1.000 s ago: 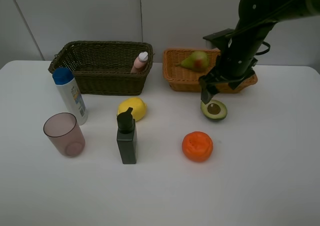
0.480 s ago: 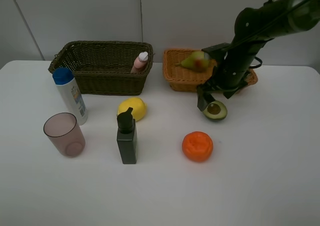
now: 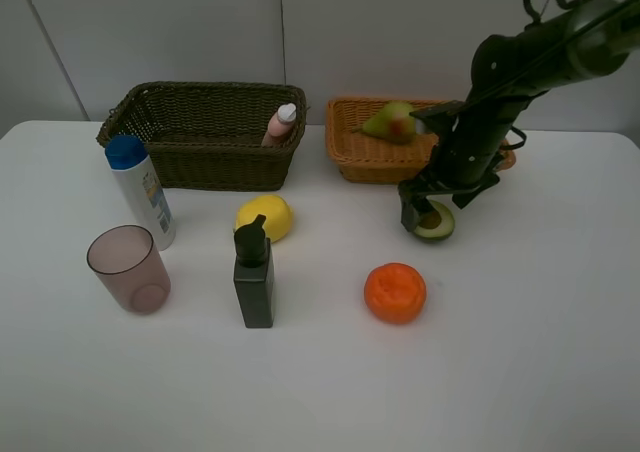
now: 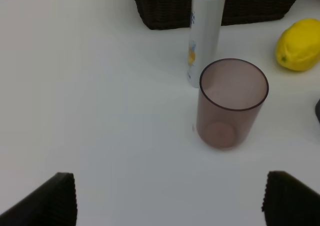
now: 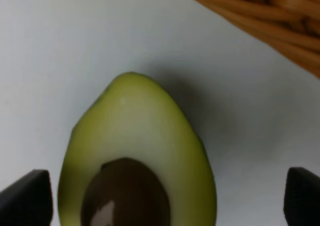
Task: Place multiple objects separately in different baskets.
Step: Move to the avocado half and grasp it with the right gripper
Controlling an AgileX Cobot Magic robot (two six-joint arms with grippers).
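avocado half [image 5: 135, 136] — pale green, dark brown pit | orange [image 3: 395, 292] — bright orange | cup [image 4: 231, 102] translucent pink | lemon [image 3: 264, 216] yellow

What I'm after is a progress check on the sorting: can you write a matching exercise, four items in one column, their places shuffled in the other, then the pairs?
Items
1. pink bottle
2. pear
3. avocado half
4. cup

Places
A. on the table, at the open right fingers
B. in the dark basket
C. beside the white blue-capped bottle
D. in the light basket

Pairs: 1-B, 2-D, 3-A, 4-C
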